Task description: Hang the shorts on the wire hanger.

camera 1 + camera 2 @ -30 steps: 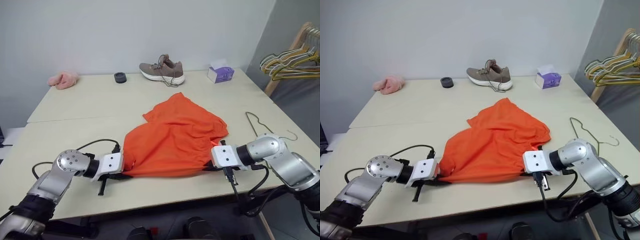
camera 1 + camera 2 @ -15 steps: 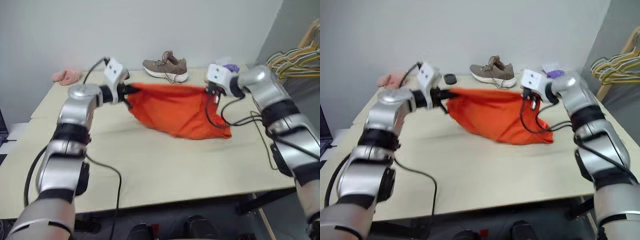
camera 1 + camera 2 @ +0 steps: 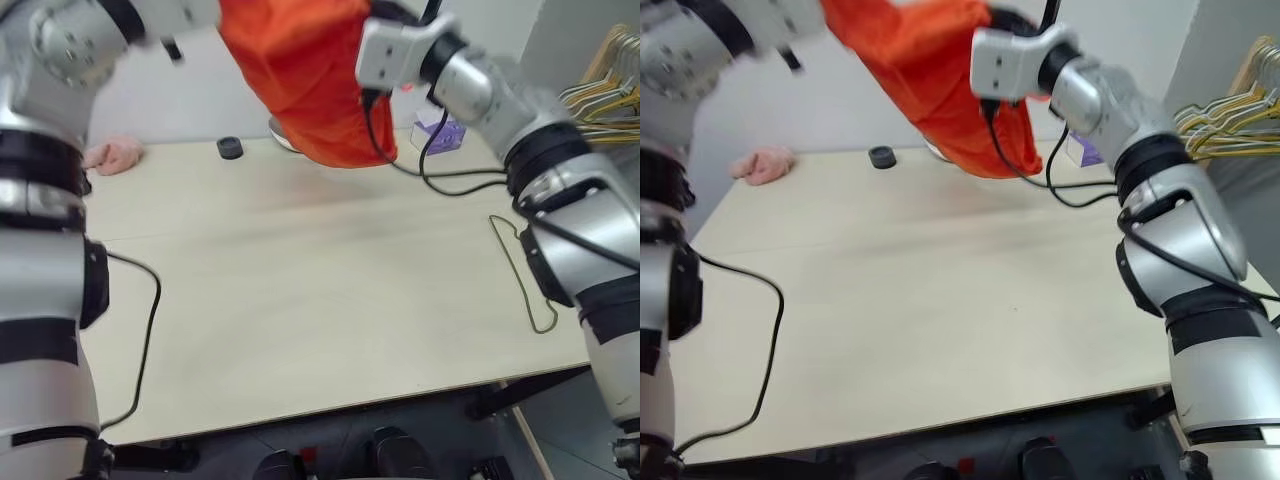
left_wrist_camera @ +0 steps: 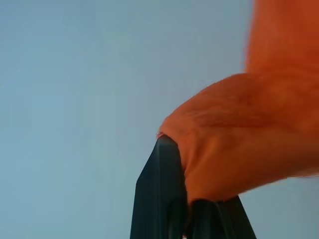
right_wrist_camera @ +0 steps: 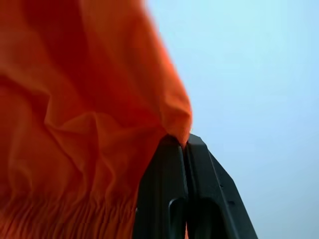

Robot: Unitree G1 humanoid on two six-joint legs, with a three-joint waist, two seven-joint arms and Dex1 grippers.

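Bright orange fabric shorts (image 3: pixel 310 70) hang in the air above the far half of the pale wooden table (image 3: pixel 300 300), pinched at two spots along the top edge and drooping in a loose bag between the arms, lowest fold just above the tabletop. Left gripper (image 4: pixel 182 199): black fingers clamped together on a bunched orange corner. Right gripper (image 5: pixel 185 149): fingers likewise pressed tight on the fabric, gathered elastic waistband visible close by. Thin olive-grey wire hanger (image 3: pixel 522 268) lies flat near the table's right edge, well apart from the shorts, nothing on it. Far side of the table: small pink fluffy cloth (image 3: pixel 112 156) at the left, a little black ring-shaped object (image 3: pixel 230 148) near it, and a purple tissue box (image 3: pixel 440 132) to the right, partly behind the right arm; the tissue itself cannot be made out. A sliver of a shoe sole (image 3: pixel 282 134) peeks from behind the hanging cloth. Bunch of yellow, green and grey hangers (image 3: pixel 600 100) on a wooden rack beyond the right edge.
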